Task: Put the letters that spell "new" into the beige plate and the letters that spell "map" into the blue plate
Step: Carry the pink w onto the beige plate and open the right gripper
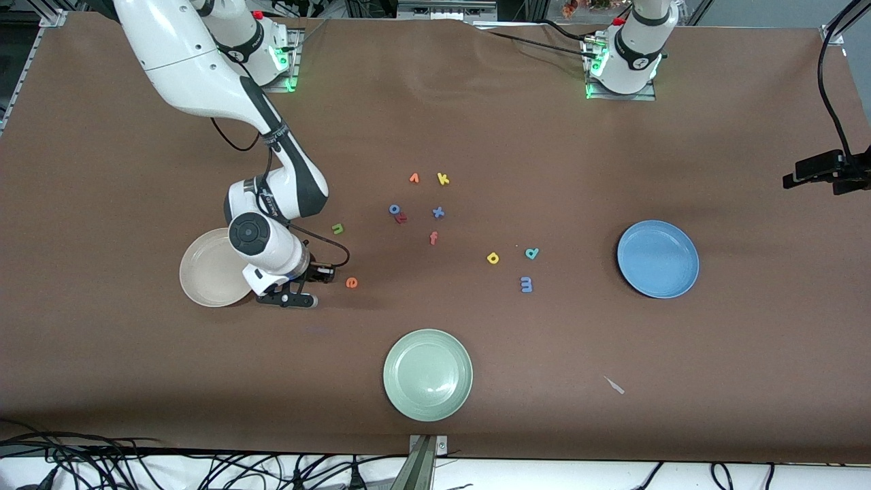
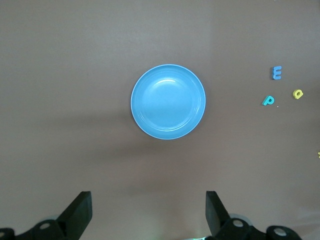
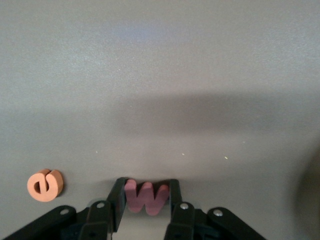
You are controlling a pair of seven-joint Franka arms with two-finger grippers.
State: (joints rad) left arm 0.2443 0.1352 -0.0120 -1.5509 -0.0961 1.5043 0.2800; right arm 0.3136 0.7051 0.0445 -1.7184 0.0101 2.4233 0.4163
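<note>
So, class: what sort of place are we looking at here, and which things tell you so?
Probably a robotics lab. Two white robot arms are bolted to a table under brown cloth, cables trail along its edge, and small foam letters lie among three plates. The right gripper has its fingers on a pink w.

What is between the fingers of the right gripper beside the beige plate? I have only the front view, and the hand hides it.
Observer: In the right wrist view, the pinkish-red w sits between the fingers of the right gripper, which press on its two sides.
Operator: Is the orange e caught too?
Observer: No. The orange e lies flat on the table beside that gripper, apart from both fingers.
Operator: I cannot find the left gripper in my view.
Observer: The left gripper hangs open, well above the blue plate, which has nothing in it.
</note>
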